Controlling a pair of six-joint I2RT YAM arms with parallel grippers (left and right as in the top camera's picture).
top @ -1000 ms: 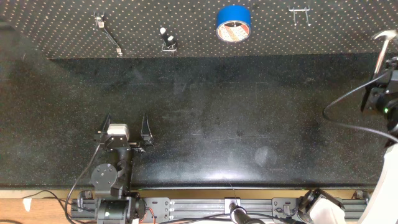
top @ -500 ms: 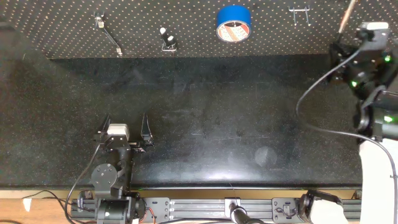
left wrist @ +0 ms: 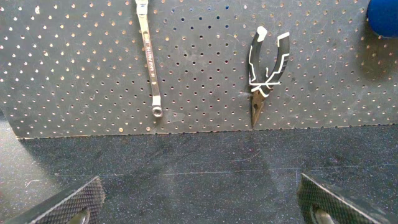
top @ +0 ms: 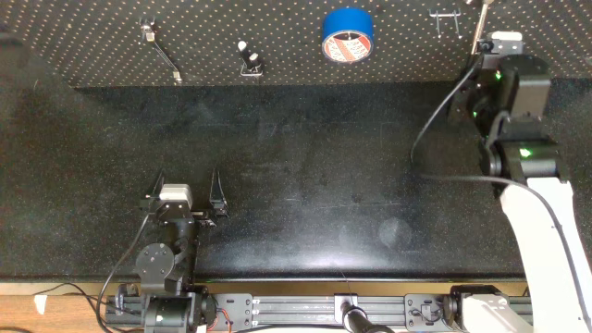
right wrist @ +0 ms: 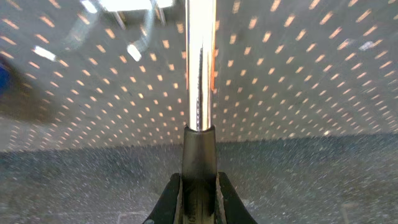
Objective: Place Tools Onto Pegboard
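My right claw (top: 481, 57) is up at the far right of the bench (top: 324, 166), close against the pegboard (top: 92, 37). It is clamped narrow around the black handle of a metal-shafted tool (right wrist: 200, 68). From the wrist, the handle sits squarely between my two fingers (right wrist: 166, 202) and the bright shaft runs straight out toward the board's holes. From above, the shaft lies against the board just right of a wire hook (top: 446, 20); I cannot tell whether its tip touches the board. My left claw (top: 190, 190) is held well above the near left of the bench, spread wide with nothing between its fingers, and it faces the board from well back. Three things hang on the pegboard. A wrench (left wrist: 149, 59) hangs at the far left and pliers (left wrist: 266, 68) hang nose down to its right. A roll of blue tape (top: 348, 35) sits near the middle, left of the wire hook.
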